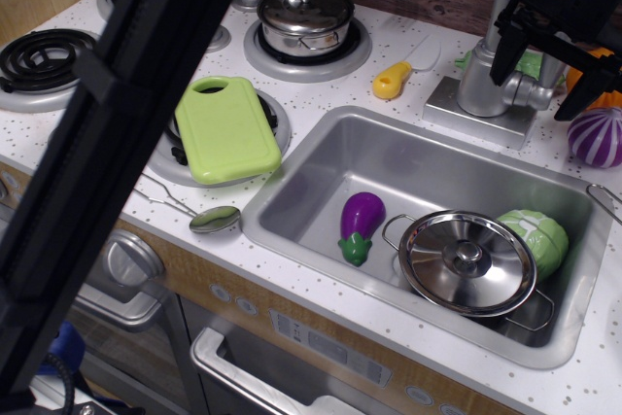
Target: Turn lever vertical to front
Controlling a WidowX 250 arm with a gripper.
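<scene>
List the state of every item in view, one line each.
gripper: at the faucet, jaws open
lever: hidden by the gripper, position unclear
lidded pan: in the sink, covered
pot: on the burner, lid on
eggplant: lying in the sink
cutting board: flat over a burner

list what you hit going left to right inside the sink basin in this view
Purple eggplant → lidded steel pan → green cabbage, tucked partly behind the pan's right side against the sink wall.
</scene>
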